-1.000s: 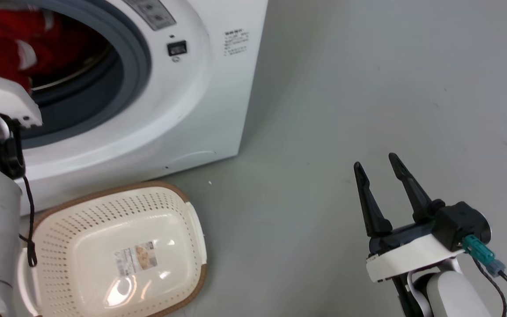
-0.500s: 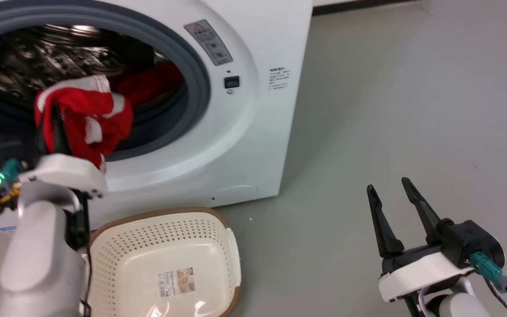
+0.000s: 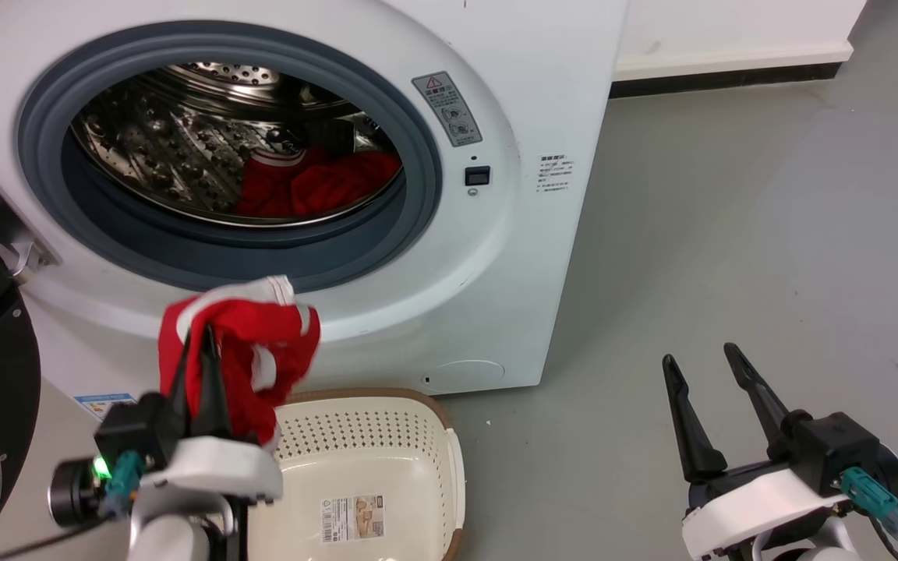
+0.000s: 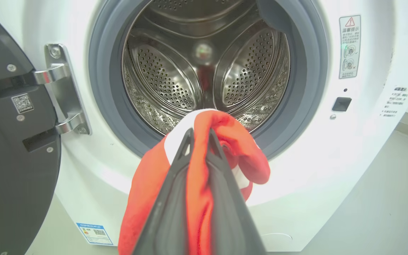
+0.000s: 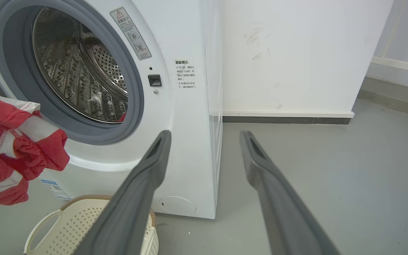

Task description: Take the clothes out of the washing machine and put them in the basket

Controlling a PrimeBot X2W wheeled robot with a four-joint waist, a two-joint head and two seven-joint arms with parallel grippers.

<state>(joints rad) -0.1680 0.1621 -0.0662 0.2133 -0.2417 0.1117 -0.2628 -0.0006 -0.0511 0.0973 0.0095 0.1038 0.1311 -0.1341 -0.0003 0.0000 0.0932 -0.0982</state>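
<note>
Grey floor point(image 3: 730, 234): washing machine point(image 3: 519, 296), basket point(image 3: 371, 430).

My left claw point(image 3: 198, 335) and the red garment point(image 3: 250, 354) it pinches hide the left corner of the basket point(image 3: 371, 430); the head view's bottom edge cuts off its front. The warning label point(image 3: 447, 107) has print too small to read.
</note>
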